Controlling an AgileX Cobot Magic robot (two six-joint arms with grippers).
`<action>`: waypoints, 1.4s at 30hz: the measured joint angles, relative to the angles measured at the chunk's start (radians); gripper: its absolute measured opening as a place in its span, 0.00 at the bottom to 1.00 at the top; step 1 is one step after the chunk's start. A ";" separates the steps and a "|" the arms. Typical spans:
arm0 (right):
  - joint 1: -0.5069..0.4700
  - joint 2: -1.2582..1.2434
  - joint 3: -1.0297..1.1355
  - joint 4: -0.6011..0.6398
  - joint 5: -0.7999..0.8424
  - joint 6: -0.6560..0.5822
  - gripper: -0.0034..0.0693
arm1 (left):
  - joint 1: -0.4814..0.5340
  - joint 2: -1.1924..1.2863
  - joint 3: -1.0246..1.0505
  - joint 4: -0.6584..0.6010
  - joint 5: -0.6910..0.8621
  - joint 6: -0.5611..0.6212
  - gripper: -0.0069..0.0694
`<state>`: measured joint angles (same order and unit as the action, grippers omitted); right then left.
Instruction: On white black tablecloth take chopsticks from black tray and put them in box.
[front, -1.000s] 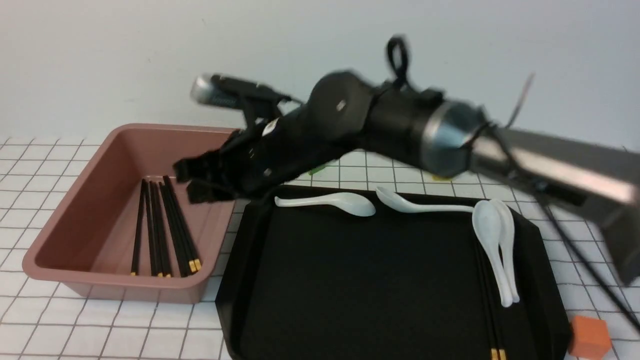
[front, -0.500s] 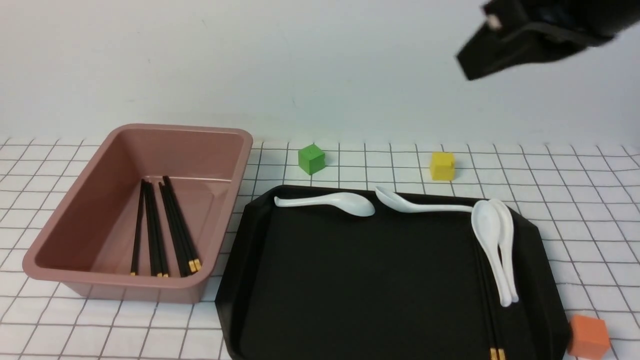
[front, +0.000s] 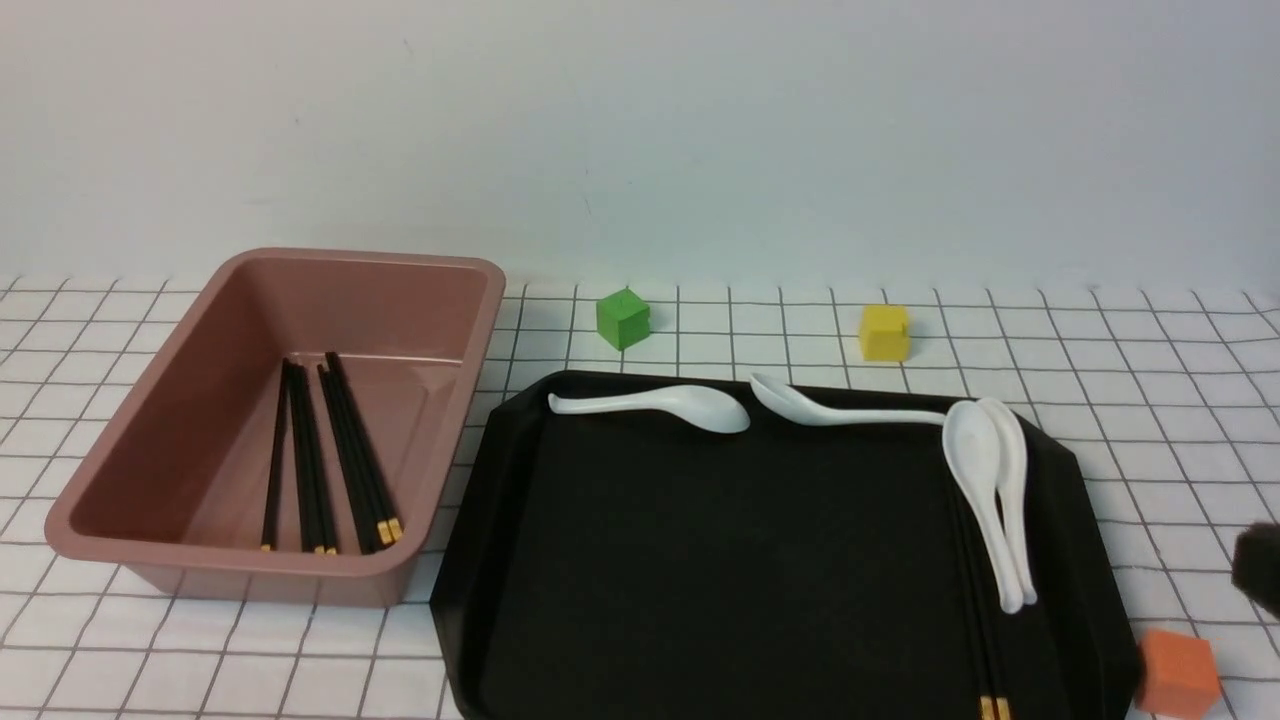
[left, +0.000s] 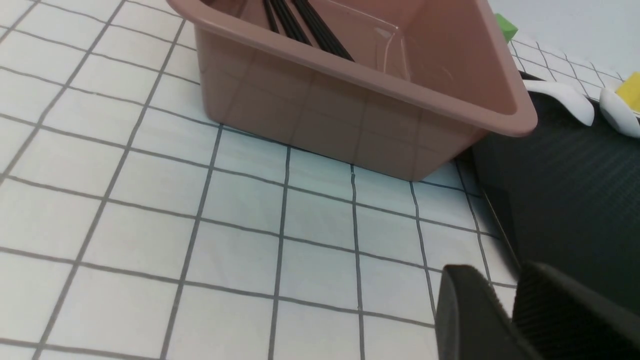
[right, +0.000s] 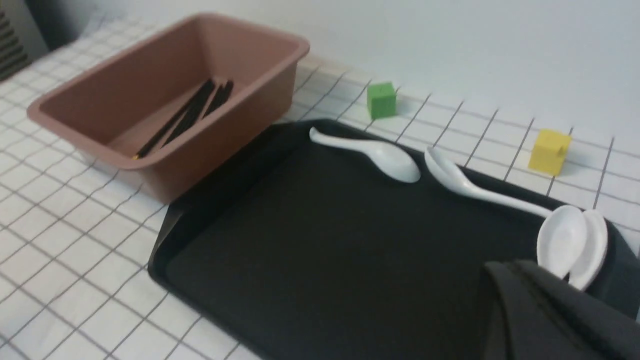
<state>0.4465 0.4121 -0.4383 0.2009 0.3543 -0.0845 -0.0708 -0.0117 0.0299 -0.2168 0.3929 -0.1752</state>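
The pink-brown box (front: 150, 400) stands at the left on the grid tablecloth (front: 1150, 420) and holds several black chopsticks (front: 330, 460). The black tray (front: 700, 560) lies to its right. One pair of chopsticks (front: 985, 650) lies along the tray's right side, partly under two white spoons. My right gripper (right: 507, 272) is shut and empty, raised off to the right of the tray. Only a dark bit of it (front: 1262, 568) shows in the front view. My left gripper (left: 500, 280) is partly open and empty, low over the cloth between the box (left: 360, 100) and the tray (left: 565, 200).
Several white spoons lie on the tray: one at the back (front: 660, 405), one beside it (front: 840, 410), two stacked at the right (front: 985, 490). A green cube (front: 622, 318) and a yellow cube (front: 885, 332) stand behind the tray. An orange cube (front: 1178, 672) sits at its front right corner.
My right arm has swung away from above the box, up and to the right, then down to the right edge of the front view. The chopsticks in the box have not moved.
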 joint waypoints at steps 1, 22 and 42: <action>0.000 -0.025 0.043 0.000 -0.041 0.000 0.04 | 0.000 0.000 0.000 0.000 0.000 0.000 0.31; 0.000 -0.041 0.114 0.000 -0.122 0.003 0.06 | 0.000 0.000 0.000 0.000 0.000 0.000 0.33; -0.170 -0.266 0.382 -0.131 -0.229 0.161 0.08 | 0.000 0.000 0.000 0.000 0.000 0.000 0.36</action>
<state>0.2769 0.1465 -0.0563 0.0701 0.1249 0.0761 -0.0708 -0.0117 0.0299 -0.2168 0.3929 -0.1752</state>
